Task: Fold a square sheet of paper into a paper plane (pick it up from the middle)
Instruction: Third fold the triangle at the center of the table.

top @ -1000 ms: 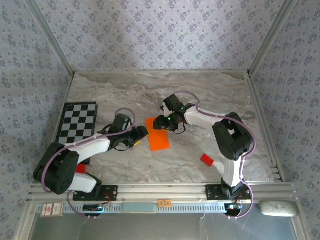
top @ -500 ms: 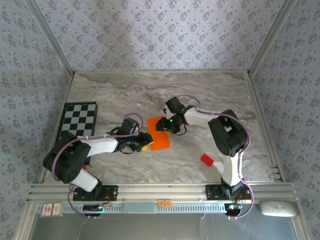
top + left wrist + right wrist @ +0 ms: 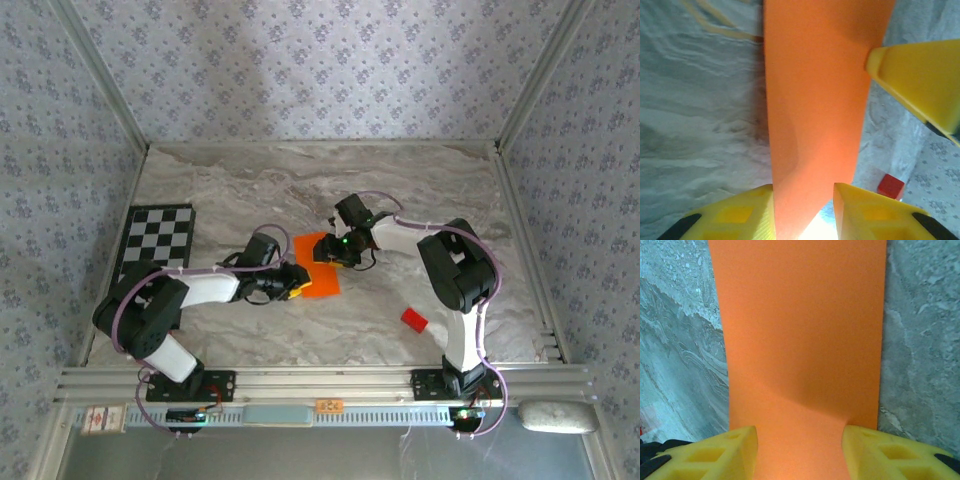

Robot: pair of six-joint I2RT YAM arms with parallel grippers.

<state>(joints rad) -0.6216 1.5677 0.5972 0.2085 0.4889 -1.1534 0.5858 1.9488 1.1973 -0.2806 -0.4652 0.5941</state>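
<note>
Both arms meet at the sheet of orange paper, which lies near the middle of the table.

The left gripper reaches the sheet's near-left edge. Its jaws are narrowly parted, one yellow finger over the paper and the other at its edge. The paper bulges up between them, but I cannot tell whether they pinch it. The right gripper is at the far side, jaws about half open, with both fingertips set over the sheet, which shows a soft buckle just ahead of them. A small red block sits well apart toward the near-right corner. A checkerboard mat lies by the left edge.
</note>
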